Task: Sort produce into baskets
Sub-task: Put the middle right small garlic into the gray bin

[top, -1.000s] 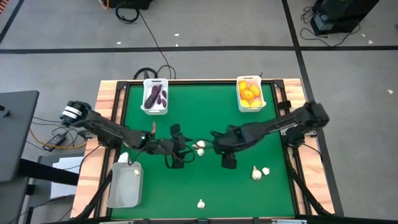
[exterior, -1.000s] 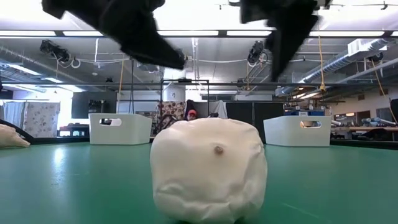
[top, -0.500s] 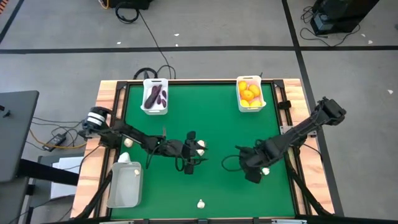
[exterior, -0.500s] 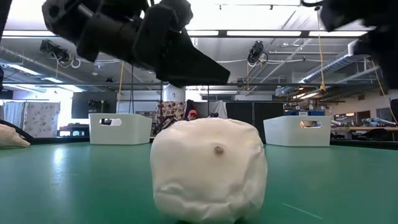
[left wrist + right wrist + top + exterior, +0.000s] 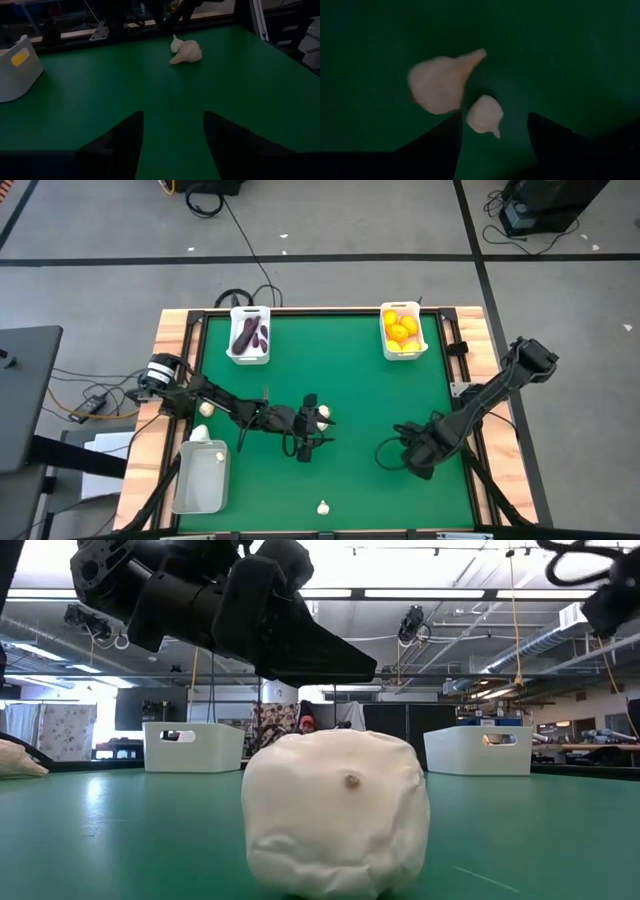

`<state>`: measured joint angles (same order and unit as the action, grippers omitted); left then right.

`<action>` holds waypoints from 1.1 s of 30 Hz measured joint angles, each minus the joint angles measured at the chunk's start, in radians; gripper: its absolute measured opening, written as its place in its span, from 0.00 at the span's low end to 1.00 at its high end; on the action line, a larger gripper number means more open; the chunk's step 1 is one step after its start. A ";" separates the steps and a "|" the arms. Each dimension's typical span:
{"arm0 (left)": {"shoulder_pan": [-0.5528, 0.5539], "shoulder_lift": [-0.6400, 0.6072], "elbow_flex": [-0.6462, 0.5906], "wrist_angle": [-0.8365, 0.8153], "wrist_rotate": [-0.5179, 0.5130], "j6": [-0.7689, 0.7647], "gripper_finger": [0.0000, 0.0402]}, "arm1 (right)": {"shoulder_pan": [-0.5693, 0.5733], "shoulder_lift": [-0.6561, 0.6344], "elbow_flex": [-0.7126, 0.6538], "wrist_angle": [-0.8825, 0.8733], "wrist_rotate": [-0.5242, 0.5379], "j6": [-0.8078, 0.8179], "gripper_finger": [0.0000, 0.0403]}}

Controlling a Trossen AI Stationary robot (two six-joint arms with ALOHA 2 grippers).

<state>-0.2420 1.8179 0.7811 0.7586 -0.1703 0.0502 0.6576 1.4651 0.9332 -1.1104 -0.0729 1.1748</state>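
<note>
Hovering spread-fingered, right gripper over two garlic bulbs; left gripper likewise spread; no legible writing.

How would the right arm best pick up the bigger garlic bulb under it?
Probably from above, jaws across the fat belly of the larger garlic bulb: it lies on its side, tip tapering away. The smaller garlic piece sits close, so the right gripper needs care.

You see matt green table mat, cloth-like, smooth. Pale wood frame round it, visible grain. 2 far bins opaque white plastic, left and right, slight sheen. Near-left bin translucent plastic. Garlic bulb dull white, papery, wrinkled. Citrus glossy. Eggplants dark, smooth.
</note>
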 joint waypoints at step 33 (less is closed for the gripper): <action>-0.003 0.001 0.000 -0.062 -0.039 -0.054 0.53 | 0.055 0.000 -0.202 0.241 0.005 0.107 0.30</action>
<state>-0.2450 1.8187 0.7807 0.6964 -0.2091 -0.0035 0.7128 1.4655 0.7311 -0.8692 -0.0675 1.2823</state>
